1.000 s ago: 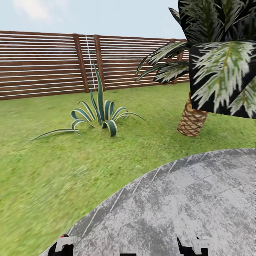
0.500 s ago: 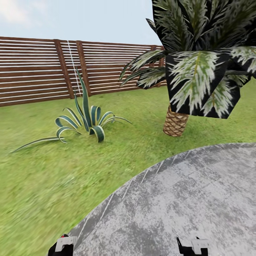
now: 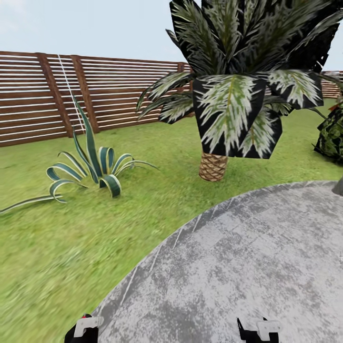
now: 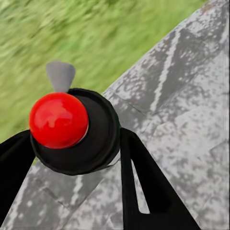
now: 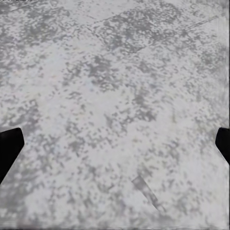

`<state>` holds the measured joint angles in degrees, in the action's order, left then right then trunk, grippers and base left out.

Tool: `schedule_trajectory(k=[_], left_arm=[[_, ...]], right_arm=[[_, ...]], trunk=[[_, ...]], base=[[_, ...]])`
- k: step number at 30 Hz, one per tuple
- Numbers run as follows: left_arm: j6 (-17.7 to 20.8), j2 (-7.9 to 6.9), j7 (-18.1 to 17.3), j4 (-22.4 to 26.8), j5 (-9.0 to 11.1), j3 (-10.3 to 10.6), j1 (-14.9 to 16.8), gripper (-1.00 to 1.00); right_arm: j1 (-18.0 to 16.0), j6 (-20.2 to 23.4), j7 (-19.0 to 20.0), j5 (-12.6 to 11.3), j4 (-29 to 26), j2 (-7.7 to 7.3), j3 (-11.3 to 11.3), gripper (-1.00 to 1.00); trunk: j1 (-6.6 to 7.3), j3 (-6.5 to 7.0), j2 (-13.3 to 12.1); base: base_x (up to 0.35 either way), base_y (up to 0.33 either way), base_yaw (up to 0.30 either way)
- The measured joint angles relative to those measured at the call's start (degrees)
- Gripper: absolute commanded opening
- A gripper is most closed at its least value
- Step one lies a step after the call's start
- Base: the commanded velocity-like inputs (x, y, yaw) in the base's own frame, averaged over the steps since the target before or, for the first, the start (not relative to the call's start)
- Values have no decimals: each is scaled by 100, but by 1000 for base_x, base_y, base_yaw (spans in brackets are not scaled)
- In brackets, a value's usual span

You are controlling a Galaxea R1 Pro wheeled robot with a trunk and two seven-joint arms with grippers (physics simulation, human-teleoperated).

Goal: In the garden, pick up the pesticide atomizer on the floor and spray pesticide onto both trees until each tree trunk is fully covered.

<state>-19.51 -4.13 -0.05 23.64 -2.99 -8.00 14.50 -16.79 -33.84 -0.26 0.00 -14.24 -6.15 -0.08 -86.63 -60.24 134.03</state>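
Note:
In the left wrist view the pesticide atomizer (image 4: 98, 139), a stubby black body with a red round cap and a grey nozzle, sits between the black fingers of my left gripper (image 4: 72, 143), which is shut on it. The head view has that gripper (image 3: 83, 329) at its bottom edge, with a speck of red at its top. My right gripper (image 3: 259, 331) hangs low over grey paving; its fingertips (image 5: 9, 146) stand far apart, open and holding nothing. The two trees with thick pale trunks are out of view.
I stand on a round grey stone patio (image 3: 247, 267) bordered by lawn (image 3: 62, 238). A short palm (image 3: 213, 166) with a woven trunk grows just beyond the patio. A striped agave (image 3: 93, 166) sits left, a dark bush (image 3: 331, 136) right, a slatted fence (image 3: 109, 95) behind.
The whole head view has swung to the right, so agave, fence and palm slide leftward in the picture and the dark bush comes in. Both grippers keep their places.

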Motion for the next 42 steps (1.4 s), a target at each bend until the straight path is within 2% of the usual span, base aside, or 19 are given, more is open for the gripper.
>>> schedule_trajectory(k=[18, 39, 42], left_arm=[[1, 0, 8, 0, 6, 0, 0, -100], [0, 2, 8, 0, 7, 0, 0, -100], [0, 8, 6, 0, -7, 8, 0, -100]], right_arm=[[0, 0, 8, 0, 1, 0, 0, 100], [0, 0, 8, 0, 4, 0, 0, 100], [0, 0, 2, 0, 1, 0, 0, 100]], trunk=[[395, 337, -722], [396, 423, -724], [396, 428, -724]], base=[[0, 0, -300], [0, -2, -295], [-2, -230, -76]])
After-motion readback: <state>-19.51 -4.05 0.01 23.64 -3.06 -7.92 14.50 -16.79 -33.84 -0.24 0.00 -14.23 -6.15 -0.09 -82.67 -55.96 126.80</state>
